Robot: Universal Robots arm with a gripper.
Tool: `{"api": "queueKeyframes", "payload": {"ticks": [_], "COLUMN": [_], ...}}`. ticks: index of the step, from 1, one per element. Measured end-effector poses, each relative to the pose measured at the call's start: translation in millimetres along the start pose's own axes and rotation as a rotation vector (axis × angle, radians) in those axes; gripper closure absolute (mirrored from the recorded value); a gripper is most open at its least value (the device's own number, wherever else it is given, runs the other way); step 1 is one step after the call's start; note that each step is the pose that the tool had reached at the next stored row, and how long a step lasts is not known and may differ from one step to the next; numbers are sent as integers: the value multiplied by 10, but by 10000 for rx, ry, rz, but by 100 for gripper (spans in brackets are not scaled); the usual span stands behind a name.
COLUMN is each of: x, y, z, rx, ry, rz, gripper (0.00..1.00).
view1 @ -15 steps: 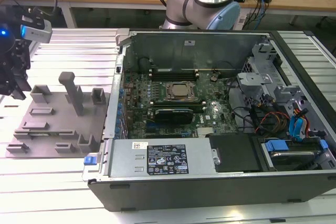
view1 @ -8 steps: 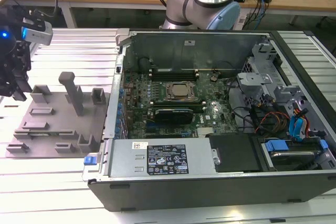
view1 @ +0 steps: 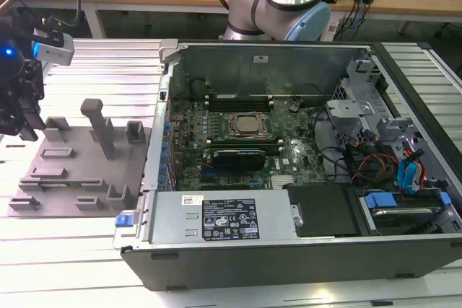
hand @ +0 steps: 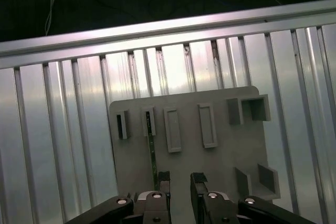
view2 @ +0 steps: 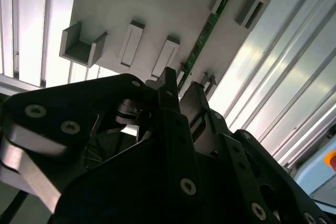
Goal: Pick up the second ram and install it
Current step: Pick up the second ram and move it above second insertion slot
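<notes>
Fingers (hand: 164, 181): you have them spread apart, grasping nothing, hovering above the holder plate (hand: 189, 98).
Second ram (view2: 206, 31): stands on edge in the grey plate's slots, on the ribbed worktop (hand: 52, 145).
Ram versus fingers: its near end lies below the fingertips. In the first wrist view it sits just beside one finger, outside the gap.
Computer case (view1: 289, 265): open, well apart, toward the exterior view's right.
</notes>
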State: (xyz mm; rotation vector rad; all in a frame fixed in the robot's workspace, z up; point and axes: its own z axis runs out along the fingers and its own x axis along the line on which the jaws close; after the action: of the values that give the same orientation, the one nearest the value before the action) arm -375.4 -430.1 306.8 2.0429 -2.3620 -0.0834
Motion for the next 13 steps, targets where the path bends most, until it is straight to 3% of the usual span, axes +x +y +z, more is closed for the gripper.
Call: {"api": "queueKeyframes", "payload": {"ticks": [4, 6, 7, 10, 13], "x": [37, 40, 39, 34, 134], "y": [-18, -21, -31, -118, -140], "z": [85, 126, 152, 234, 349], "rx": [-3, -18, -23, -44, -48], "ry": [7, 46, 107, 173, 176], "rz": [-157, -828, -1157, -1547, -1601], "gripper": [72, 72, 72, 72, 72]}}
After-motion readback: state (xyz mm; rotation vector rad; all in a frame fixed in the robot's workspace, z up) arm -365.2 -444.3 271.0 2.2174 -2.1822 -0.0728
